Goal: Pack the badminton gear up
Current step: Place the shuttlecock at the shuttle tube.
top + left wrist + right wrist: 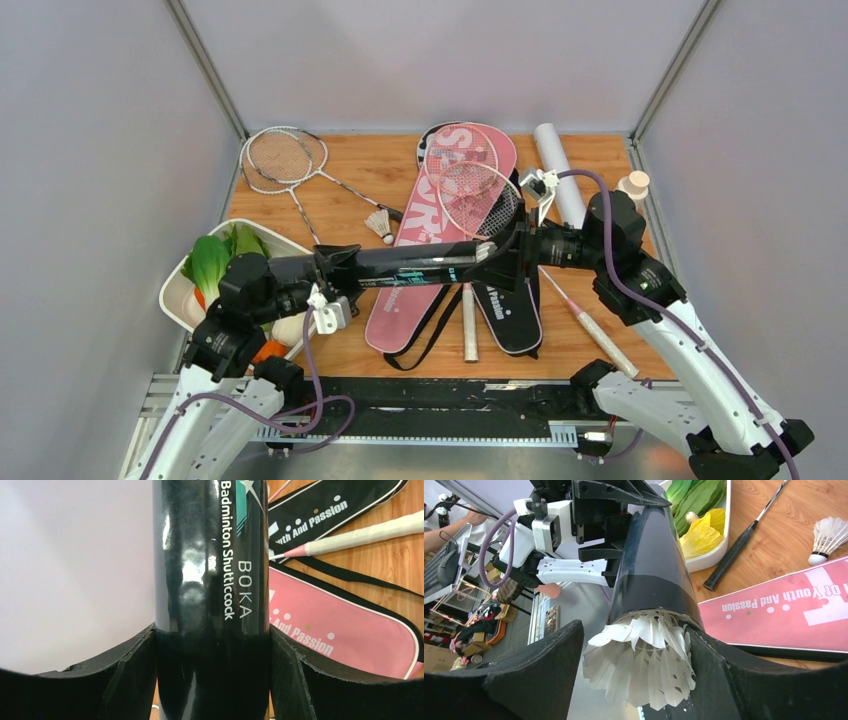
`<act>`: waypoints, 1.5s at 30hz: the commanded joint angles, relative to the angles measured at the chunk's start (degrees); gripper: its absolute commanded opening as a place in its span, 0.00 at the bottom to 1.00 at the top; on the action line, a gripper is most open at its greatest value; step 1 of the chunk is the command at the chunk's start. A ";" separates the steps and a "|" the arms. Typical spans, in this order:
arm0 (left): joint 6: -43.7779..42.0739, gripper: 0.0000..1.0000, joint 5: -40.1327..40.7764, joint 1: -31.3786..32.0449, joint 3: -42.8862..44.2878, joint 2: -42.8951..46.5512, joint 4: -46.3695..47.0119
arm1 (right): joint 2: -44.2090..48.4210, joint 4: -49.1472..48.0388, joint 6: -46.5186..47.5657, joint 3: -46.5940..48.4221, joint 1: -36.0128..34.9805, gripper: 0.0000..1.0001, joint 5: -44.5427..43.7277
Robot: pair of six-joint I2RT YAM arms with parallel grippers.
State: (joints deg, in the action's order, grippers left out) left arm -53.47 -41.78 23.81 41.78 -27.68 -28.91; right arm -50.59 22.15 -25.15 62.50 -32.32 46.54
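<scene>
One glossy black cylindrical tube (400, 266), clamped level above the pink bag (395, 320) by left gripper (212, 632). White feather shuttlecock (644, 665) protrudes from its mouth. Right gripper (636, 645) straddles feathers, grip unclear.

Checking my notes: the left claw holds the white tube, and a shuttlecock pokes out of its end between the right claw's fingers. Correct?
One slip: the left claw holds the black tube, not the white one, as the left wrist view shows; the white tube lies on the table behind. The shuttlecock does poke out of its end between the fingers of the right claw.
</scene>
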 commanded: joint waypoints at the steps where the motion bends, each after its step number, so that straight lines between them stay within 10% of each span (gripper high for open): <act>1: -1.67 0.12 -8.26 0.70 3.22 1.30 6.30 | 0.22 -0.30 1.12 0.43 0.22 0.77 -2.15; 17: -2.29 0.09 -6.69 0.71 3.71 4.10 2.39 | 2.36 1.73 1.39 6.38 0.50 0.96 -11.39; 27: -1.97 0.08 -3.42 0.71 4.74 3.78 2.50 | 7.84 3.02 -0.57 8.29 0.50 0.96 -26.05; 45: 0.19 0.09 1.39 0.70 5.72 2.08 5.95 | 12.06 8.01 -2.38 3.97 0.50 0.81 -25.39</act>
State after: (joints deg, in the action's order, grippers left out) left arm -54.00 -39.94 24.40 44.01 -25.45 -27.88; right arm -38.26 28.93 -25.91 67.46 -32.05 19.07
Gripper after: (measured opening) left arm 0.756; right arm 0.819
